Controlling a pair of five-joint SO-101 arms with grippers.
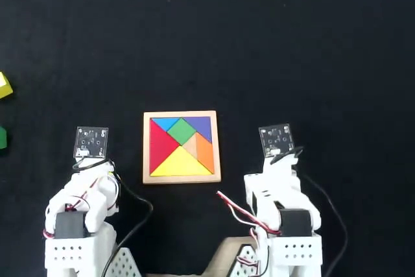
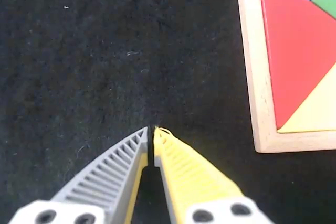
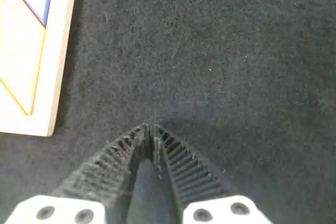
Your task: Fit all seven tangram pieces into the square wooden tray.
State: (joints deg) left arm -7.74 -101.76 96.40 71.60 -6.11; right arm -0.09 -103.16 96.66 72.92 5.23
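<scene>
Seven flat pieces (image 1: 163, 147) sit flush in square wooden tray (image 1: 146, 154); ribbed left gripper (image 2: 153, 129), right gripper (image 3: 149, 127) closed, empty.

You can read no text, label, number or sign on the wooden tray (image 1: 147, 147), on the tangram pieces (image 1: 162, 147) inside it, or on the black cloth (image 1: 259, 50) around it.
</scene>
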